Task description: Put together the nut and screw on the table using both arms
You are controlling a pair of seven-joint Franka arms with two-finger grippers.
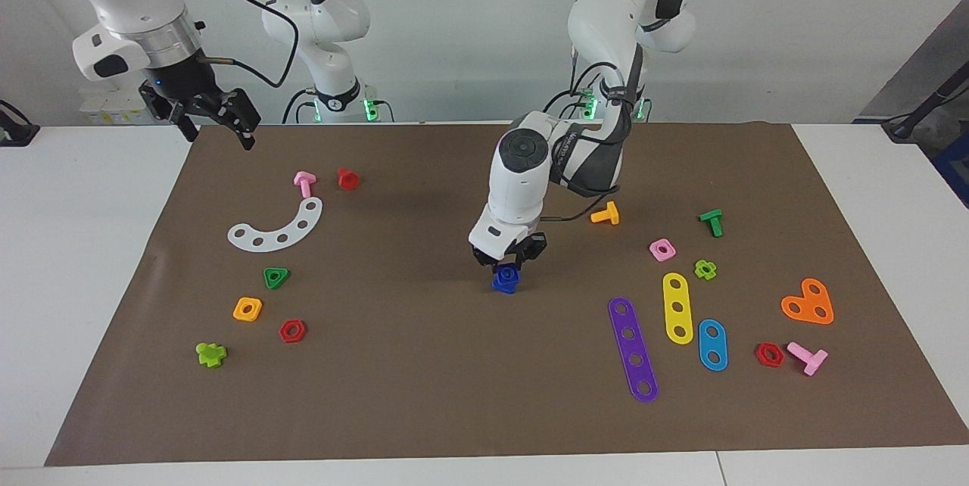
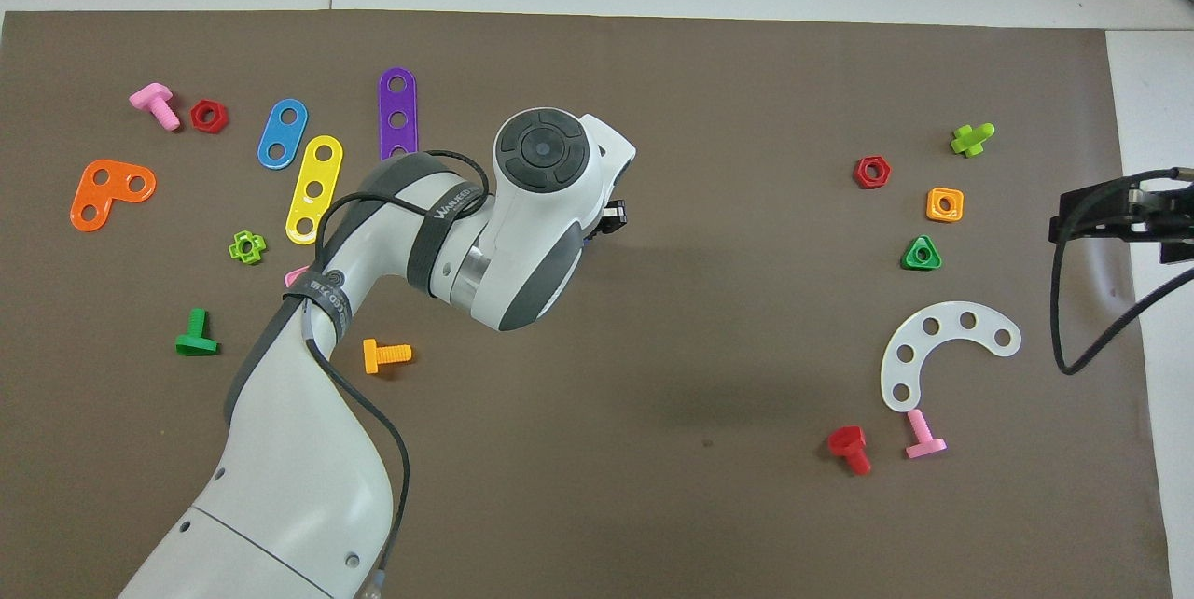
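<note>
My left gripper (image 1: 508,265) points down at the middle of the brown sheet (image 1: 424,380) on the table (image 1: 76,259). It is shut on the dark-blue nut (image 1: 508,272). The nut sits on top of the dark-blue screw (image 1: 503,286), which rests on the sheet. In the overhead view the left arm's wrist (image 2: 546,207) hides both pieces. My right gripper (image 1: 219,121) hangs open and empty over the sheet's edge at the right arm's end, where that arm waits; the overhead view shows it too, the right gripper (image 2: 1110,216).
An orange screw (image 1: 606,213), a pink square nut (image 1: 662,249) and coloured strips (image 1: 633,350) lie toward the left arm's end. A white curved strip (image 1: 277,227), a green triangular nut (image 1: 276,277), an orange square nut (image 1: 247,309) and a red hex nut (image 1: 292,331) lie toward the right arm's end.
</note>
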